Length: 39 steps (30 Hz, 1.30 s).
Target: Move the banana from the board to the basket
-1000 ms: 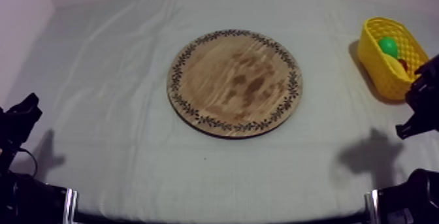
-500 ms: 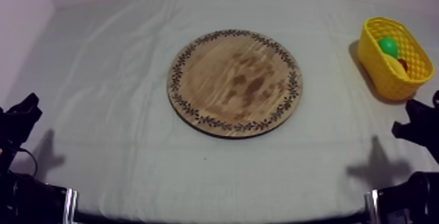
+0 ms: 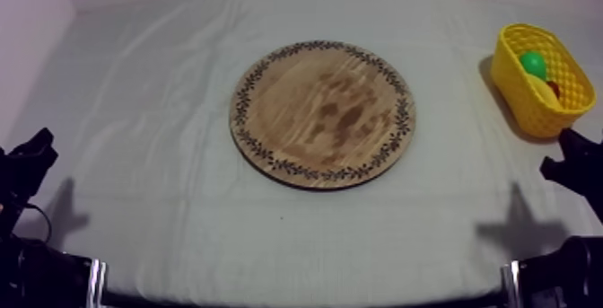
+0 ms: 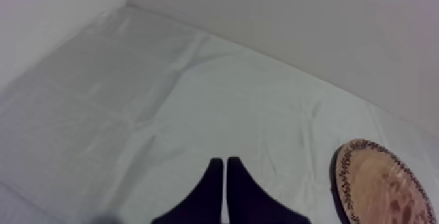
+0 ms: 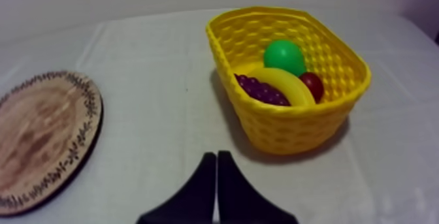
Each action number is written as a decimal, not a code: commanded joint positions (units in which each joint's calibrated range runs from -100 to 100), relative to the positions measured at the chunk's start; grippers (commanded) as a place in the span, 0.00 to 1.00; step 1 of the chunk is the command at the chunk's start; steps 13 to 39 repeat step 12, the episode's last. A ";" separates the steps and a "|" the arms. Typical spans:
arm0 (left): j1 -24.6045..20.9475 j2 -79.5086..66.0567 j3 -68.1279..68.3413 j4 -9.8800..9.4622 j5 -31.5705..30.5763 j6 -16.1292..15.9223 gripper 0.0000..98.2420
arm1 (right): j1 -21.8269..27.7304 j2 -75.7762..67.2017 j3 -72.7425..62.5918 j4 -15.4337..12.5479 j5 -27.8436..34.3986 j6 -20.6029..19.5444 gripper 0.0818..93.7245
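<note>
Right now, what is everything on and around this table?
wooden board: one, brown, patterned rim, table centre.
yellow basket: one, yellow, table's right side.
banana: one, yellow, inside the basket.
grapes: one bunch, purple, basket, beside banana.
green fruit: one, green, basket, behind banana.
small red fruit: one, red, basket, beside banana.
cloth: one, grey-white, over the table.
left tool: one, black, shut, over bare cloth.
right tool: one, black, shut, facing the basket.

Banana [image 5: 284,86] in the yellow basket [image 5: 287,128]
Curved and yellow, it lies along one wall inside; the round wooden board [image 3: 323,114] lies flat mid-table, well apart.
</note>
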 commanded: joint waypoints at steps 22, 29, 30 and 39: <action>-0.01 0.03 0.04 0.02 0.01 0.00 0.00 | -2.76 -0.05 0.03 -0.03 0.01 6.46 0.00; -0.01 0.03 0.04 0.02 0.01 0.00 0.00 | -2.76 -0.05 0.03 -0.03 0.01 6.46 0.00; -0.01 0.03 0.04 0.02 0.01 0.00 0.00 | -2.76 -0.05 0.03 -0.03 0.01 6.46 0.00; -0.01 0.03 0.04 0.02 0.01 0.00 0.00 | -2.76 -0.05 0.03 -0.03 0.01 6.46 0.00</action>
